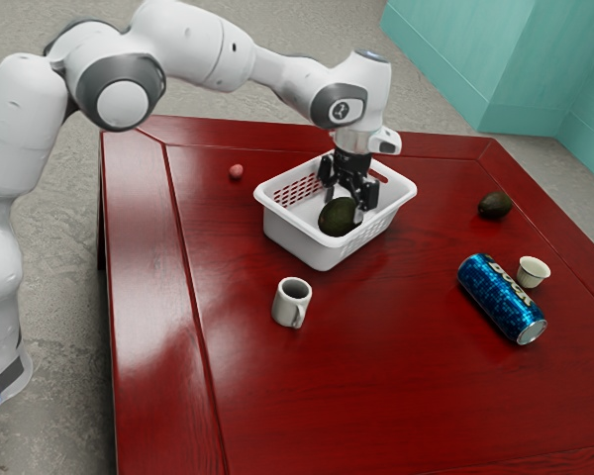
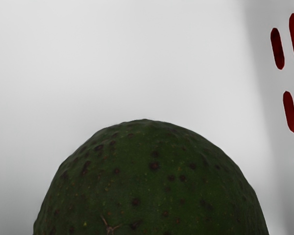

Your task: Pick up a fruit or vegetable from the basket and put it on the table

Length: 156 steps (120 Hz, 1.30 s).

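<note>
Pincer point(image 1: 345, 205) is down at the dark green avocado point(image 1: 336, 218) inside the white slotted basket point(image 1: 299, 243), can't tell if it's open or clamped tbh, all on a shiny red worktop point(image 1: 376, 366) with grey floor point(image 1: 40, 247) and teal walls point(image 1: 475, 64) past it.
</note>
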{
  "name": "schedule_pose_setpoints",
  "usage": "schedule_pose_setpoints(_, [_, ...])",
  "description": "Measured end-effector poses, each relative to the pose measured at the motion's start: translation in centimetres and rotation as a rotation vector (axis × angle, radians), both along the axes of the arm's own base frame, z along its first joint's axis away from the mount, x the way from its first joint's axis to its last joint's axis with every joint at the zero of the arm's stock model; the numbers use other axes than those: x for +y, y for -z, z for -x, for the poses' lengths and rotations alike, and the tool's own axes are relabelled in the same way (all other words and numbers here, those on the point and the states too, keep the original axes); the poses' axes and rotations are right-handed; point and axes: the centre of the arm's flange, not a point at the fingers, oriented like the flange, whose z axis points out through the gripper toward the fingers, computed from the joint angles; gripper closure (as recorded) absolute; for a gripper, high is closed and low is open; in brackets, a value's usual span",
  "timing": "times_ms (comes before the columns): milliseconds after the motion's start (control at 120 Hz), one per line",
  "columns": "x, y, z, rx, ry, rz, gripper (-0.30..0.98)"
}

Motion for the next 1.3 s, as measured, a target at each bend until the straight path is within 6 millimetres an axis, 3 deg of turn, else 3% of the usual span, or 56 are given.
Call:
schedule_pose_setpoints(458, [1.1,2.1,-1.1,0.006,0.017,0.021,0.00])
schedule_pose_setpoints(508, [1.2,2.2,-1.2,0.006,0.018,0.022,0.07])
schedule_pose_setpoints(642, [0.9,1.4,-1.5,-0.010,0.027,0.016,0.22])
schedule_pose_setpoints(708, [0.5,-1.3,-1.6,-0.049,0.044,-0.010,0.25])
schedule_pose_setpoints(767, [-1.2,-6.8,-0.7,-0.114,0.080,-0.054,0.26])
schedule_pose_setpoints(808, [-4.2,-9.8,-0.6,-0.154,0.134,-0.078,0.25])
schedule_pose_setpoints(867, [-9.4,-12.5,-1.5,-0.206,0.228,-0.091,0.25])
schedule_pose_setpoints(908, [-12.9,-13.3,-3.1,-0.239,0.292,-0.089,0.25])
schedule_pose_setpoints(942, [-15.3,-12.6,-4.9,-0.254,0.334,-0.077,0.25])
schedule_pose_setpoints(992, [-18.7,-10.0,-6.9,-0.247,0.390,-0.051,0.27])
schedule_pose_setpoints(1083, [-23.1,-6.8,-8.0,-0.222,0.459,-0.015,0.29])
schedule_pose_setpoints(1208, [-24.9,-4.9,-8.1,-0.197,0.493,0.006,0.27])
schedule_pose_setpoints(1300, [-24.8,-4.3,-8.2,-0.188,0.500,0.012,0.12])
